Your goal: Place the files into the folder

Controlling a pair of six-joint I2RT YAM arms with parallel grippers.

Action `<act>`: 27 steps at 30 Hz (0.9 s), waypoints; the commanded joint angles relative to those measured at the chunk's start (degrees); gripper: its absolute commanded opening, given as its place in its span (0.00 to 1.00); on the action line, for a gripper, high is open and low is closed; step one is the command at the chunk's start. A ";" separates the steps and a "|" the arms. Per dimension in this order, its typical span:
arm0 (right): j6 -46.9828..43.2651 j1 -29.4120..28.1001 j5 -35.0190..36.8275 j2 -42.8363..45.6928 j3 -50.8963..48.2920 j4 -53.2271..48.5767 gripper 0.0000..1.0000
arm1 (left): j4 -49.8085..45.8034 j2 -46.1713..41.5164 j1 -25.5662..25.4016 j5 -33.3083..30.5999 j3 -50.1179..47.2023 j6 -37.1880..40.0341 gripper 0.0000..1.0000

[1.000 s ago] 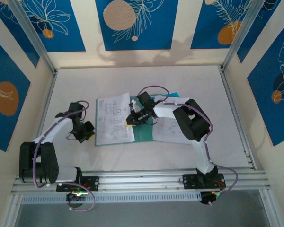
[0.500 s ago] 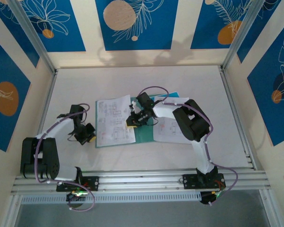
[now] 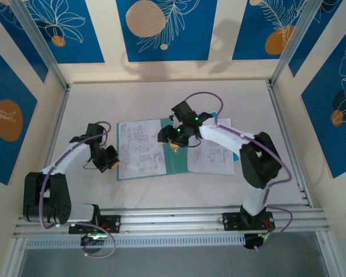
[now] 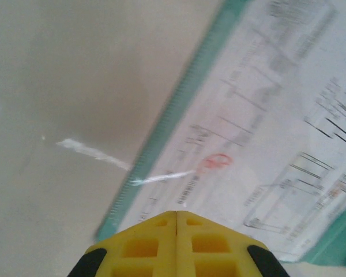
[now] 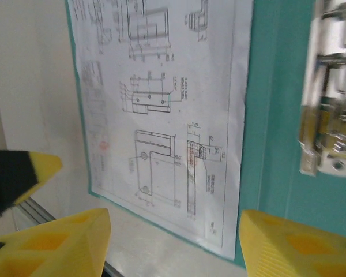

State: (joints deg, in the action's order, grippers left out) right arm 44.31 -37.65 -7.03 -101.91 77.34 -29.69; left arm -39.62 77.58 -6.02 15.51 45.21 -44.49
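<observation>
Right tool (image 3: 173, 141) had just opened and lifted above the open folder (image 3: 176, 163), leaving a printed sheet (image 3: 140, 148) flat on its left half, apparently placed; left tool (image 3: 107, 159) stayed closed beside it.

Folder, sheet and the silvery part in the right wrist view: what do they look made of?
Folder: probably card, matte teal, flat and without glare.
Sheet: thin white paper, matte, printed black drawings, lying flat on the folder.
Silvery part: looks like bright metal, shiny highlights; blurred, so perhaps a clip.
</observation>
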 commanded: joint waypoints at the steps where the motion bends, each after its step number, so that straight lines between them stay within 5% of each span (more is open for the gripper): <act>1: 6.96 0.77 6.82 2.91 -2.53 -6.85 0.57 | 1.05 0.65 -4.96 2.51 2.60 -0.11 0.00; 7: 14.79 1.17 6.70 2.96 -3.46 -6.80 0.00 | 8.92 5.63 -14.97 3.55 3.68 -3.85 0.00; 16: 20.72 -0.67 7.06 -5.02 0.80 -6.95 0.00 | 15.13 13.56 -23.05 4.53 4.00 -6.23 0.00; 27: 21.12 -1.38 9.93 -11.84 6.35 -10.30 0.00 | 13.45 14.46 -23.50 1.80 -0.15 -6.21 0.00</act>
State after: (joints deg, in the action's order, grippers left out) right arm 64.23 -38.68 1.45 -112.36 81.71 -37.32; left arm -25.43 91.59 -29.04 18.59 46.59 -49.67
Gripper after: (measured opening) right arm 0.065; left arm 0.041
